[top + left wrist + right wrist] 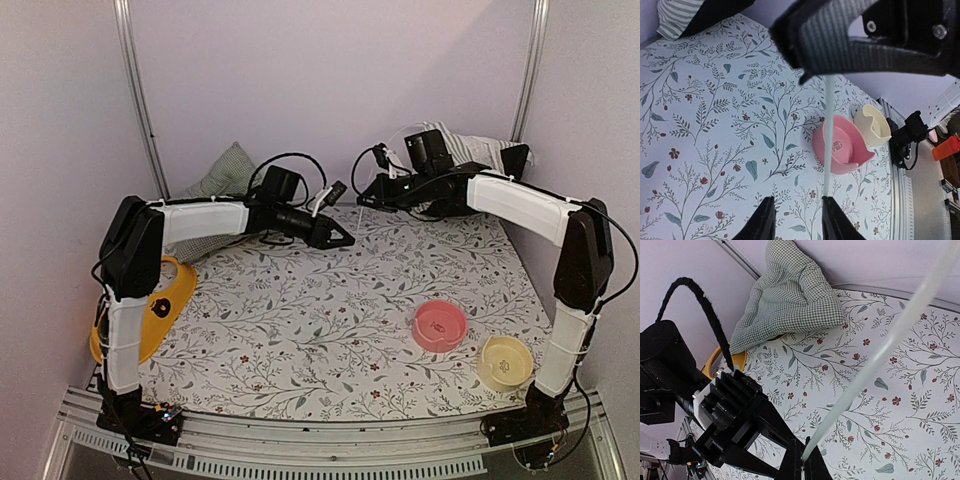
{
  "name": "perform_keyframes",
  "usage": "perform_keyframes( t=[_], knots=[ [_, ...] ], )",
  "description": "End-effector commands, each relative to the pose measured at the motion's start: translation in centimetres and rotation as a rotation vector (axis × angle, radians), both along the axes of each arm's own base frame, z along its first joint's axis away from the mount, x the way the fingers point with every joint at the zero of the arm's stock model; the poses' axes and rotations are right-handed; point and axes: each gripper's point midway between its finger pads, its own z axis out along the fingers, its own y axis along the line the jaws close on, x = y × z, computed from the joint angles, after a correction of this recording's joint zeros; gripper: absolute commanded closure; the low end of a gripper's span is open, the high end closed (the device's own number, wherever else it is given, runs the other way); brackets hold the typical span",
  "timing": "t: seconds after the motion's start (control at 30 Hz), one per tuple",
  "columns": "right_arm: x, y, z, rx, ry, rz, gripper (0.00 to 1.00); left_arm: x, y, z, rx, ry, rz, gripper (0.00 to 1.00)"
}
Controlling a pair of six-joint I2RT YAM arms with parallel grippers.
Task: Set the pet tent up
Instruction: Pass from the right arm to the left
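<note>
pet tent [468, 145]: bunched low in the far right corner of the table, against the back wall and behind the right arm; only striped and black fabric is shown
pole [900, 326]: a thin whitish rod, slightly bowed, held in the air above the floral cloth [300, 320]; in the right wrist view it is seen running from the fingertips up toward the back wall; its join to the fabric cannot be traced
right gripper [802, 466]: closed tight, with the pole pinched between its fingertips
left gripper [798, 202]: jaws parted to a moderate gap, far wider than the pole, with nothing clamped; the pole's lower end is seen just by the inner side of one finger [832, 222], and contact there cannot be told
arms: both are stretched toward the far middle of the table, with the two grippers close together, tip toward tip
cushion [795, 295]: green checked, propped in the far left corner against the wall
pink bowl [440, 326]: set on the near right part of the cloth
cream bowl [505, 362]: just beside the pink bowl, toward the near right corner
yellow object [170, 295]: at the left edge, partly hidden by the left arm
</note>
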Motion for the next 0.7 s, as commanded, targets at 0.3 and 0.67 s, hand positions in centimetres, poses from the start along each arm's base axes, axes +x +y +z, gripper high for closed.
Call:
perform_keyframes(
  t=[0.3, 0.67],
  knots=[
    [1.5, -0.5, 1.6, -0.046, -0.116, 0.001, 1.0, 0.2, -2.4, 2.4, -0.048, -0.052, -0.042, 0.7],
    [1.5, -0.5, 1.7, -0.054, -0.12, 0.004, 1.0, -0.6, -3.3, 0.8, -0.012, -0.043, -0.063, 0.76]
  ],
)
